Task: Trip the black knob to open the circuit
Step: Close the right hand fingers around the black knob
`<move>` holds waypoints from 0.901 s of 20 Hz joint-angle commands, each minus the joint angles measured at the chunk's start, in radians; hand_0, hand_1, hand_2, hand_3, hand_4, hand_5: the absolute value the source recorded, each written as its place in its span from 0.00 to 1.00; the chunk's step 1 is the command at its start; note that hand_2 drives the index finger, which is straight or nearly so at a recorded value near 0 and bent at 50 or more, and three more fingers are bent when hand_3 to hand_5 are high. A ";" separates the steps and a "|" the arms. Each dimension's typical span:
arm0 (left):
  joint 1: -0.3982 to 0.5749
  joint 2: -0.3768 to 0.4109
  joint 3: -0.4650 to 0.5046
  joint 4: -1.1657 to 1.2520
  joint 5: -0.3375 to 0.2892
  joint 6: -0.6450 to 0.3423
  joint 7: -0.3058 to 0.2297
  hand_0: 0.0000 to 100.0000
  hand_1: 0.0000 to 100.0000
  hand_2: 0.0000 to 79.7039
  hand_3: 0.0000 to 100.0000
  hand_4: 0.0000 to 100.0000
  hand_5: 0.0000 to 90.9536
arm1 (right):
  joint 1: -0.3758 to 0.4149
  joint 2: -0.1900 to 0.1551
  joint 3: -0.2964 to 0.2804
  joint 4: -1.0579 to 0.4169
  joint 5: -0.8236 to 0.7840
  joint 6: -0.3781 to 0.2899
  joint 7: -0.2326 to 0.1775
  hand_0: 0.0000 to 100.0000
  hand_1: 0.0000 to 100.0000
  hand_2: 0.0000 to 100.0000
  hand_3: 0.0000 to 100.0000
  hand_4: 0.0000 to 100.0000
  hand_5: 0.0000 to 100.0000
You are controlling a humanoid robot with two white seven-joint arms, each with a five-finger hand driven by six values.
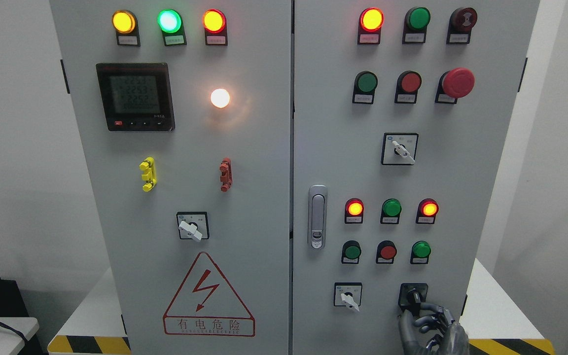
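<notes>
The black knob (413, 296) sits on a black square plate at the lower right of the right cabinet door (461, 162), its lever pointing down. My right hand (415, 313), dark grey with jointed fingers (432, 310), rises from the bottom edge just under it. The thumb stands left of the lever's lower end and the index finger right of it, pinching it. The other fingers are curled below. My left hand is out of the picture.
A white selector switch (348, 297) sits just left of the black knob. Red and green push buttons (387, 251) and lit lamps (429, 208) are above it, and a metal door handle (317, 217) to the left. A red mushroom stop button (457, 82) sticks out higher up.
</notes>
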 commanded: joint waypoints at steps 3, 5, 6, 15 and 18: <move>-0.008 0.000 0.000 0.000 -0.032 0.000 0.000 0.12 0.39 0.00 0.00 0.00 0.00 | 0.000 0.000 0.001 -0.001 0.000 -0.001 -0.005 0.45 0.81 0.47 0.74 0.77 0.91; -0.008 0.000 0.000 0.000 -0.032 0.000 0.000 0.12 0.39 0.00 0.00 0.00 0.00 | 0.000 0.000 0.001 0.001 0.000 -0.001 -0.005 0.44 0.81 0.48 0.75 0.77 0.91; -0.008 0.000 0.000 0.000 -0.032 0.000 0.000 0.12 0.39 0.00 0.00 0.00 0.00 | 0.000 0.000 0.001 0.001 0.000 -0.001 -0.005 0.44 0.81 0.48 0.75 0.78 0.91; -0.008 0.000 0.000 0.000 -0.032 0.000 0.000 0.12 0.39 0.00 0.00 0.00 0.00 | 0.000 0.000 0.002 -0.001 0.000 -0.001 -0.005 0.44 0.80 0.48 0.76 0.78 0.91; -0.008 0.000 0.000 0.000 -0.032 0.000 0.000 0.12 0.39 0.00 0.00 0.00 0.00 | 0.000 0.000 0.002 -0.001 0.000 -0.001 -0.005 0.44 0.80 0.48 0.76 0.78 0.91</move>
